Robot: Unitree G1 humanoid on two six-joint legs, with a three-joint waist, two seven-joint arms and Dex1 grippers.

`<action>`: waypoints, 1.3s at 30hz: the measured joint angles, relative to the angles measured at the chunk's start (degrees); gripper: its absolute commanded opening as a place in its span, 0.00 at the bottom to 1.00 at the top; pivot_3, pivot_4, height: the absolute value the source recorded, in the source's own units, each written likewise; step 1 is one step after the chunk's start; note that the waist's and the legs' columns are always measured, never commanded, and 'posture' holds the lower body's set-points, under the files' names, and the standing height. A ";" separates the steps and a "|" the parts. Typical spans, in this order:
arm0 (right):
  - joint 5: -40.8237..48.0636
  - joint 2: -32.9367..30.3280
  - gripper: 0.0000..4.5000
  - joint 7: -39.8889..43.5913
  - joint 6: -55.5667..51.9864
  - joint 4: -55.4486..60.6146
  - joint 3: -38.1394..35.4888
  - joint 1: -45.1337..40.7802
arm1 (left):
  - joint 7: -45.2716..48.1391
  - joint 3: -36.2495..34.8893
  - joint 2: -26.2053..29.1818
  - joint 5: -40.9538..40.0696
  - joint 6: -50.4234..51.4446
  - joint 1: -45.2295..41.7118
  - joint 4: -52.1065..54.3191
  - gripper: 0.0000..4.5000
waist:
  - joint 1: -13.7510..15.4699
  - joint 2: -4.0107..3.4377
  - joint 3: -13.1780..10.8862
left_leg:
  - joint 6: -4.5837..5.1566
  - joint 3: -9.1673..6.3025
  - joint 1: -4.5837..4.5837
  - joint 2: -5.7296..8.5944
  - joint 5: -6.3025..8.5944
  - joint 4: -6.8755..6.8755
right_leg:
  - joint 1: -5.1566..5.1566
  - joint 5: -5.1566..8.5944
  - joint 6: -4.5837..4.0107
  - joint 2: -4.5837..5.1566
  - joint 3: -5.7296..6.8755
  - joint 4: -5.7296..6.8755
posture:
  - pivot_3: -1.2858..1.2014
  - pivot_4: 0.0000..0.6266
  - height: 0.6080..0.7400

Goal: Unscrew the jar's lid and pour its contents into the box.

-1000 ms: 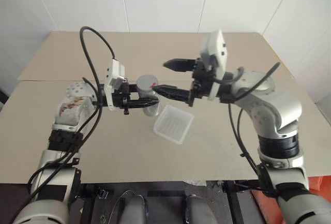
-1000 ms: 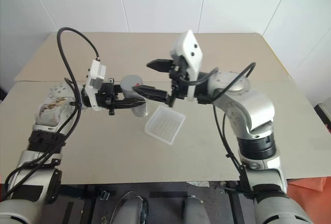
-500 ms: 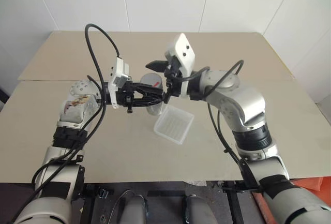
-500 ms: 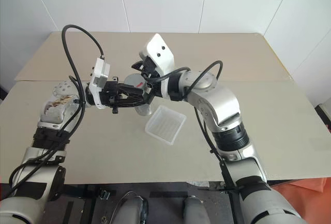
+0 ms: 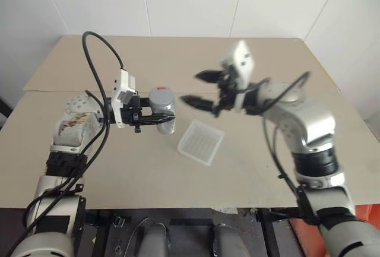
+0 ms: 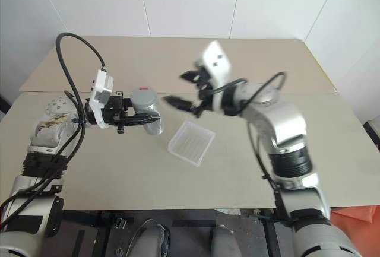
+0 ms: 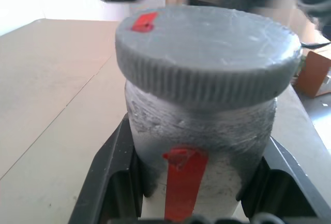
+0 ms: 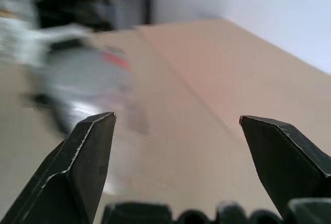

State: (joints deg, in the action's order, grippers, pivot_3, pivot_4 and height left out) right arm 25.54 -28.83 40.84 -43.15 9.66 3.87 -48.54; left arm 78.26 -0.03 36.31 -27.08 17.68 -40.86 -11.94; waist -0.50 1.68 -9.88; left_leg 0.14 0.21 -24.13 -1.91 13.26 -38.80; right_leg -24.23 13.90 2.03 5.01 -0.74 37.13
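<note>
Your surface [image 5: 119,168] is a wide beige top, and the box [image 5: 200,142] lies on it near the middle, tilted diamond-wise and apparently with nothing in it. Just beside the box, on its left, your left pincer [image 5: 168,119] holds the jar [image 5: 164,119] upright above the surface, fingers shut on the body below the cap. In the left wrist view the two black fingers [image 7: 111,175] press the jar wall from both sides, with a red mark between them.

The lid [image 5: 161,98] sits on the jar, apparently fully seated, so I judge unscrewing is not finished. The contents cannot be made out through the cloudy wall.

Your right pincer [image 5: 200,88] hangs in the air to the right of the lid, above the far corner of the box, spread wide and holding nothing; it is apart from the lid.

Watch these risks. If you close the right pincer off-centre on the lid, it may slip on the ribbed rim or tip the jar in the left grip. If the left grip is too light, the jar could turn with the lid instead of loosening. When the lid comes free, a jerk could scatter the bits outside the box, since the jar is held beside the box, not over it.
</note>
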 measured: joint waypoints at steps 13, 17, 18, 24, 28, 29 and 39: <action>9.56 2.81 0.99 2.09 -3.40 9.73 -2.00 -0.03 | 0.04 0.96 -2.05 0.28 -0.01 -1.93 -0.34 0.43 | -0.38 0.00 0.00 | 0.00 -0.02 0.03 -0.02 0.00 -0.02 | 0.00 0.00 0.00 -0.05 -0.04 0.02 | 0.52 0.24 1.00; 6.70 4.99 0.99 -0.84 -3.66 10.35 3.24 -0.47 | 0.31 1.37 -2.29 0.43 -0.03 -2.09 -0.48 0.43 | -0.63 0.00 0.00 | 0.00 -0.01 0.03 -0.02 0.00 -0.02 | -0.03 0.00 0.00 -0.05 -0.05 0.03 | 0.52 0.24 1.00; 5.51 6.00 0.99 -1.93 -3.66 10.12 5.12 -0.58 | 0.35 1.42 -2.40 0.45 -0.03 -2.09 -0.50 0.43 | -0.67 0.00 0.00 | 0.00 -0.01 0.03 -0.02 0.00 -0.01 | -0.05 0.00 0.00 -0.05 -0.06 0.05 | 0.52 0.24 1.00; 1.39 10.24 0.99 -6.37 -3.66 7.37 8.31 -4.28 | 0.83 1.52 -2.65 0.47 -0.03 -2.18 -0.53 0.43 | -0.49 0.00 0.00 | 0.00 -0.02 0.01 -0.01 0.00 -0.02 | -0.03 0.00 0.00 -0.05 -0.04 0.06 | 0.52 0.24 1.00; 0.36 11.73 0.99 -7.02 -3.64 5.18 8.45 -5.57 | 0.90 1.55 -2.66 0.52 -0.02 -2.18 -0.53 0.43 | -0.44 0.00 0.00 | 0.00 -0.02 0.01 -0.01 0.00 -0.02 | -0.02 0.00 0.00 -0.05 -0.03 0.05 | 0.52 0.24 1.00; 0.24 11.81 0.99 -7.03 -3.59 4.68 8.45 -5.77 | 0.89 1.58 -2.66 0.67 -0.02 -2.16 -0.54 0.43 | -0.43 0.00 0.00 | 0.00 -0.02 0.01 -0.01 0.00 -0.02 | -0.02 0.00 0.00 -0.05 -0.03 0.05 | 0.52 0.24 1.00; 0.22 10.62 0.99 -5.57 -3.75 4.13 8.36 -5.37 | 0.88 2.00 -2.23 1.15 0.00 -1.17 -0.48 0.43 | -0.49 -0.01 0.00 | 0.00 -0.02 0.01 -0.02 0.00 -0.01 | -0.04 0.00 0.00 -0.05 -0.03 0.05 | 0.52 0.24 1.00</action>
State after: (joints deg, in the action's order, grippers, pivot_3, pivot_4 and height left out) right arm 25.76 -18.22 35.27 -46.90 13.79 12.23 -53.91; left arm 79.14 1.98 34.09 -25.92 17.67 -42.03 -12.42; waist -0.98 1.68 -9.88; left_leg 0.14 0.20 -24.12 -1.93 13.26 -38.81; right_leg -24.27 13.90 2.03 4.96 -0.78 37.18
